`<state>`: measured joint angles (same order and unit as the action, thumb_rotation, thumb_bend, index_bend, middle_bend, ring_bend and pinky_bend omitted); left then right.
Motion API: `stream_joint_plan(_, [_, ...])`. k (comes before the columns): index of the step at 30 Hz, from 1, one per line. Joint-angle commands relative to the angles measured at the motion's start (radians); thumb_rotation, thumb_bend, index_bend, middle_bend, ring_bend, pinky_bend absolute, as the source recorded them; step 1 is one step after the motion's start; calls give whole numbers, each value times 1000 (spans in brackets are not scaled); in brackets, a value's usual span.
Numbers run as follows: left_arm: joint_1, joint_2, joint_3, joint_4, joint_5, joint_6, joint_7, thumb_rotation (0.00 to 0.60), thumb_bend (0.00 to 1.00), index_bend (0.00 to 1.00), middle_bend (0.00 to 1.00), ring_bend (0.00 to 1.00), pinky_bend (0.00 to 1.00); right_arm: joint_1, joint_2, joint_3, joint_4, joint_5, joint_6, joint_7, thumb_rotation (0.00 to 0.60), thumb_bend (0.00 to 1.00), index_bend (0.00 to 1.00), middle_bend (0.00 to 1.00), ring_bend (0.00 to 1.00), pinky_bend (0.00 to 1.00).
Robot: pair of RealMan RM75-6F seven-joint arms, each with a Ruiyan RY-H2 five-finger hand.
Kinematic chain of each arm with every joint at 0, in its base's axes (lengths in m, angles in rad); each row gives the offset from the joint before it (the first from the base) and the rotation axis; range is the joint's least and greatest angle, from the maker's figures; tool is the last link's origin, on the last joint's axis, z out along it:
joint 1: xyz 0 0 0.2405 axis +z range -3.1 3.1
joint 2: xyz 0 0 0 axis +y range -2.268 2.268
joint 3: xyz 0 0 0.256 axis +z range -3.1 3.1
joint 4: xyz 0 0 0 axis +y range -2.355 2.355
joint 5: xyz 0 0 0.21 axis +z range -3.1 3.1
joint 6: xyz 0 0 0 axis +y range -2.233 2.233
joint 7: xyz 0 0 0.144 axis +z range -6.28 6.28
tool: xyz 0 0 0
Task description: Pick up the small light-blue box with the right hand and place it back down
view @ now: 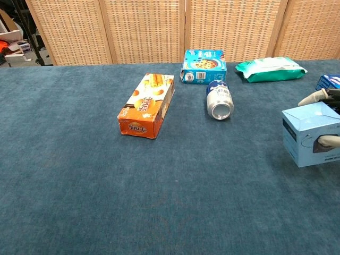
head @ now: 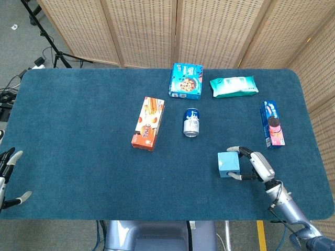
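Note:
The small light-blue box (head: 229, 164) is held level just above the blue table cloth at the front right; in the chest view the box (view: 312, 134) is near the right edge. My right hand (head: 257, 167) is on its right side and holds it, with fingers (view: 314, 98) over the far edge and the thumb against the near face. Most of this hand is cut off in the chest view. My left hand (head: 7, 179) hangs at the table's front left corner, its fingers apart and nothing in them.
An orange snack box (head: 148, 123) lies left of centre, a soda can (head: 191, 122) on its side at centre. A blue cookie box (head: 186, 81) and a green wipes pack (head: 234, 86) sit at the back. A biscuit pack (head: 272, 124) lies behind the right hand.

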<state>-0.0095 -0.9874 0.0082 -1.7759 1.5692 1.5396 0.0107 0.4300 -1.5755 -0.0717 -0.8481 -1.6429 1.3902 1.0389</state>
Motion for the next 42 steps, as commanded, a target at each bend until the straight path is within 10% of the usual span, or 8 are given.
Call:
stream_joint_plan(1, [0,-2,0,-1,-1,-1,5,600,0,0,0,0,0,-15,-41,4,56,4,7,22,600,609,483,452,315,429])
stream_joint_plan(10, [-4,-7,0,-3,-9,-11,19,600,0,0,0,0,0,-21,-91,-8,160,-9,-4,80,600,609,452,366,224,423])
stream_joint_plan(15, [-4,-7,1,-3,-9,-10,19,600,0,0,0,0,0,-11,-76,-55,183,-64,4,154,600,533,68,4,0,206])
stream_joint_plan(31, [0,-2,3,-2,-2,-1,8,600,0,0,0,0,0,-36,-30,-38,176,-73,131,160,600,416,21,0,0,108])
stream_joint_plan(34, [2,1,4,0,5,6,0,600,0,0,0,0,0,-53,50,-20,90,-90,244,71,600,359,5,0,0,91])
stream_joint_plan(38, [8,3,3,4,11,22,-10,600,0,0,0,0,0,-80,158,-1,-60,-86,297,-168,600,33,0,0,0,47])
stream_joint_plan(42, [15,7,2,11,19,41,-30,600,0,0,0,0,0,-129,278,9,-292,-40,276,-495,600,0,0,0,0,10])
